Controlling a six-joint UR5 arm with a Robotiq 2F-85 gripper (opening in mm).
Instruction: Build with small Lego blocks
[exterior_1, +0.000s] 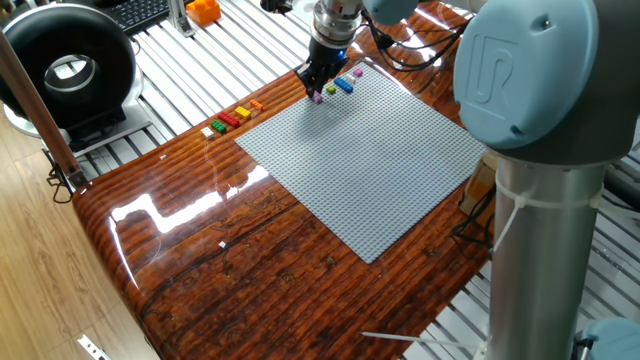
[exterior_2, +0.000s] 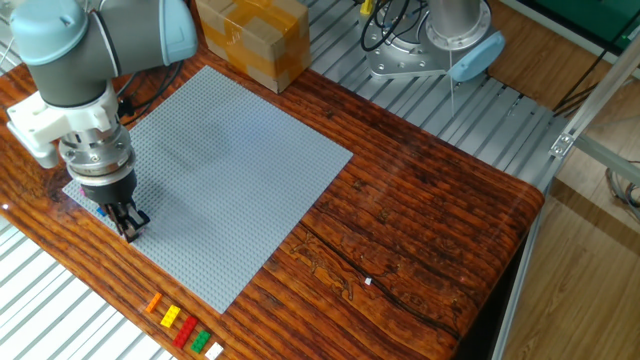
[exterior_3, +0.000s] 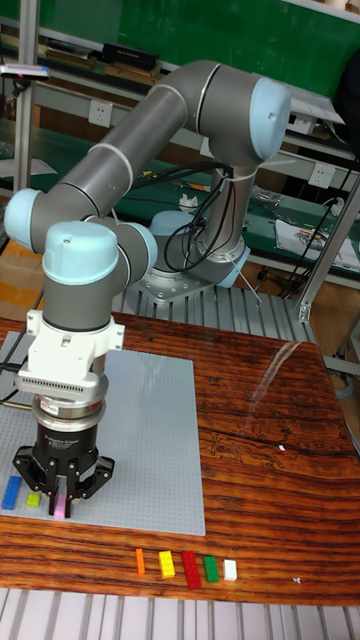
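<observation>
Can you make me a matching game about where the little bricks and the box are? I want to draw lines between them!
Things:
1. small pink plastic brick
2. small blue plastic brick
3. small white plastic brick
4. brown cardboard box

Places:
A. at one end of the row of loose bricks on the wooden table
B. between the jaws of the gripper
C. on the flat grey studded baseplate, clear of the jaws
D. off the baseplate, near one of its corners

Pairs: 1-B, 2-C, 3-A, 4-D
</observation>
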